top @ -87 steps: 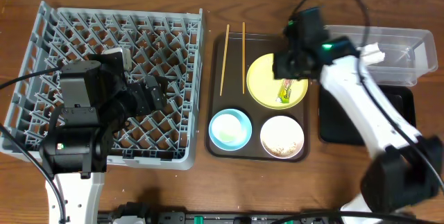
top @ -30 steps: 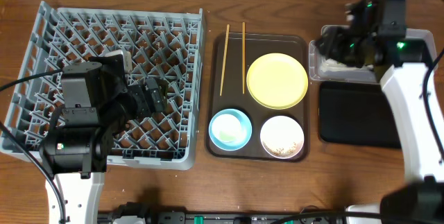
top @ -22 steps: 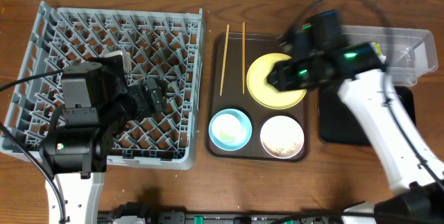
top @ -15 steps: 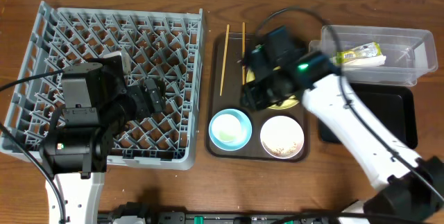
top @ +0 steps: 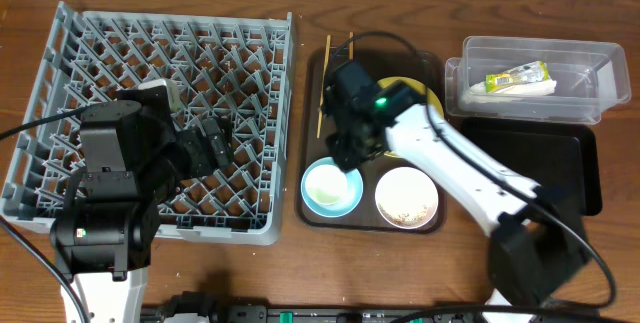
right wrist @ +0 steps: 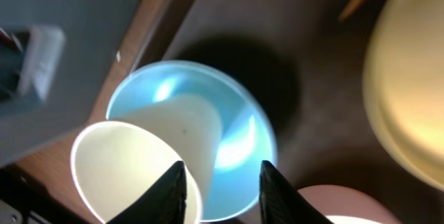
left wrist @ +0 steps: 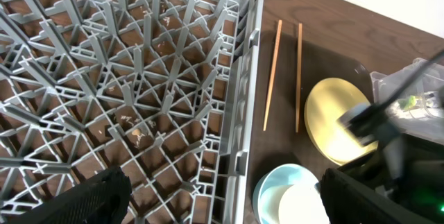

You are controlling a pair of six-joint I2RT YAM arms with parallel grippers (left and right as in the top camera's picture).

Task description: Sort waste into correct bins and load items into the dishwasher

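My right gripper (top: 345, 149) (right wrist: 222, 197) is open and hovers just above the light-blue bowl (top: 350, 176) (right wrist: 243, 127). A white cup (top: 321, 197) (right wrist: 142, 158) stands upright in that bowl. The white bowl (top: 407, 196) holds whitish scraps. The yellow plate (top: 432, 99) (left wrist: 336, 120) is partly hidden by my right arm. Two chopsticks (top: 324, 91) (left wrist: 272, 75) lie at the brown tray's left. The green-and-yellow wrapper (top: 516, 78) and the white napkin (top: 505, 90) lie in the clear tub (top: 590, 103). My left gripper (top: 215, 139) (left wrist: 222, 207) is open and empty over the grey dish rack (top: 60, 63) (left wrist: 139, 78).
The bowls, plate and chopsticks sit on a dark-brown serving tray (top: 312, 211). A shallow black tray (top: 560, 168) lies below the clear tub at the right. My right arm (left wrist: 388, 137) crosses over the serving tray from the lower right.
My right gripper carried the wrapper from the yellow plate to the clear tub, let it go there, then swung left to above the light-blue bowl. The left arm barely moved.
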